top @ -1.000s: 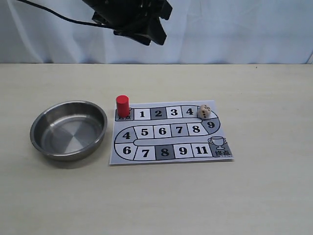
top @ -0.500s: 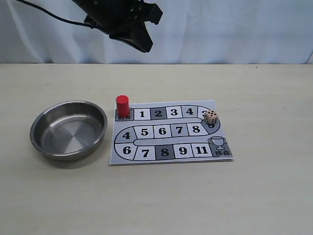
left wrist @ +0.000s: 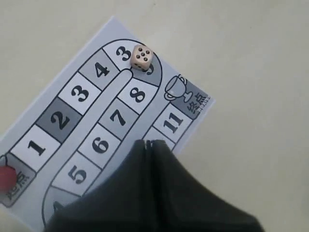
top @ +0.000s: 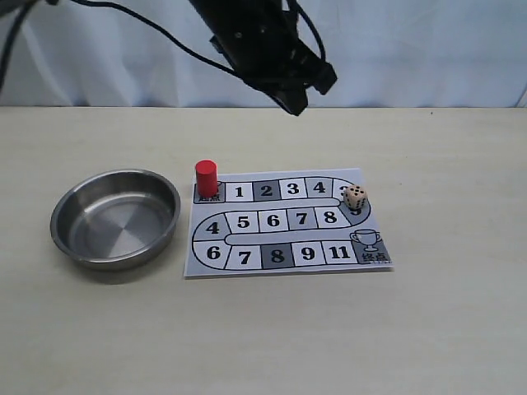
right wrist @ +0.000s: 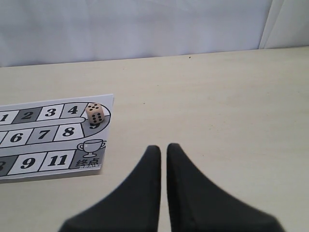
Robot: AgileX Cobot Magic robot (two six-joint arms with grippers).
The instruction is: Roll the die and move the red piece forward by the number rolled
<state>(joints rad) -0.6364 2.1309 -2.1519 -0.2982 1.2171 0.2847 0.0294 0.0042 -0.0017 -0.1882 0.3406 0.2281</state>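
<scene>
The die (top: 356,197) rests on the paper game board (top: 284,247) at the bend of the track next to square 9, dark pips up; it also shows as the die (left wrist: 142,57) and the die (right wrist: 94,114). The red piece (top: 206,177) stands upright on the start square left of square 1; only its edge shows as the red piece (left wrist: 4,176). My left gripper (top: 296,105) hangs high behind the board, shut and empty, seen as the left gripper (left wrist: 153,143). My right gripper (right wrist: 163,147) hovers over bare table beside the board, fingers together on nothing.
A round steel bowl (top: 115,218) sits on the table left of the board, with nothing in it. A pale cloth backdrop (top: 412,49) runs along the table's far edge. A black cable (top: 140,20) trails from the left arm.
The die tumbled from beside square 4 to the bend by square 9 and then lay still. My left arm swung rightward above the board. The red piece has not moved.
</scene>
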